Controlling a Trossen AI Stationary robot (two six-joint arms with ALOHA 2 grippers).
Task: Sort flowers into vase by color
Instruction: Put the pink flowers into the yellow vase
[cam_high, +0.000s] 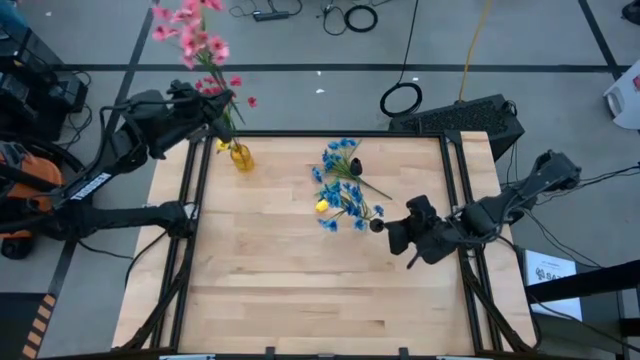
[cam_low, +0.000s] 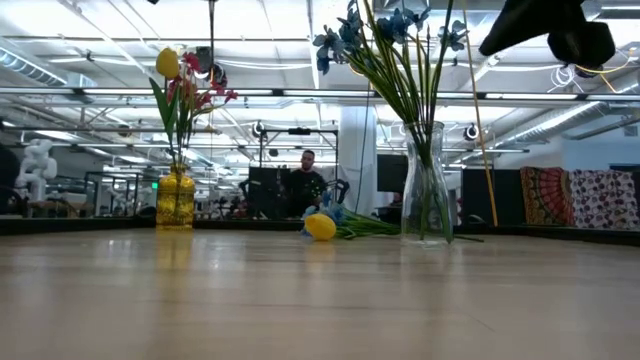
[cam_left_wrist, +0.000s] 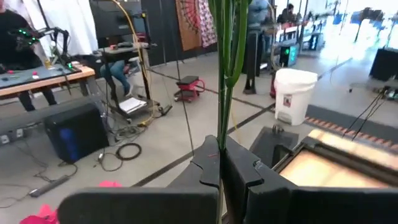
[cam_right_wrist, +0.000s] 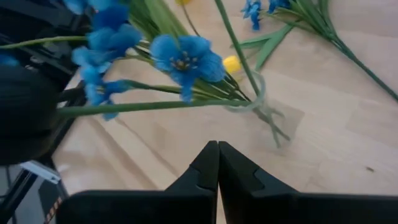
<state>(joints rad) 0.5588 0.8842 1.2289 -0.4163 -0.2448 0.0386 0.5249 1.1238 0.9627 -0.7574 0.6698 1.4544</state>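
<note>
Wooden counter (cam_high: 300, 290) in a big open lab; near half is bare. Landmark: the clear glass vase (cam_low: 427, 190), roughly mid-counter.

Right gripper (cam_high: 408, 238) hangs just beside the clear vase on its right-arm side, raised above the counter, fingers (cam_right_wrist: 214, 168) clenched on nothing. A dark bud (cam_high: 377, 225) sits at its tip, between it and the vase; can't tell whether they touch. Judgement: it has let go or is lining up, not carrying.

The clear vase holds the blue flowers (cam_low: 385, 30), stems upright and fanned, so blue looks like that vase's colour. Just beside the vase, on the far side, lie a yellow bud (cam_low: 320, 226) and one more blue sprig (cam_high: 343, 158), both flat on the counter and unsorted.

Well apart from the clear vase, at the far left corner, stands a yellow vase (cam_high: 240, 157) with red blooms and a yellow bud (cam_low: 167, 62) in it: warm colours grouped there.

Left gripper (cam_high: 222, 110) is over the yellow vase, fingers (cam_left_wrist: 239, 171) clamped on a green stem (cam_left_wrist: 227, 43) of the pink flowers (cam_high: 192, 38), whose heads reach past the counter's far edge. Held upright, likely to feed the stem into the narrow neck.

Beyond: desks, cables, a person seated far back.
</note>
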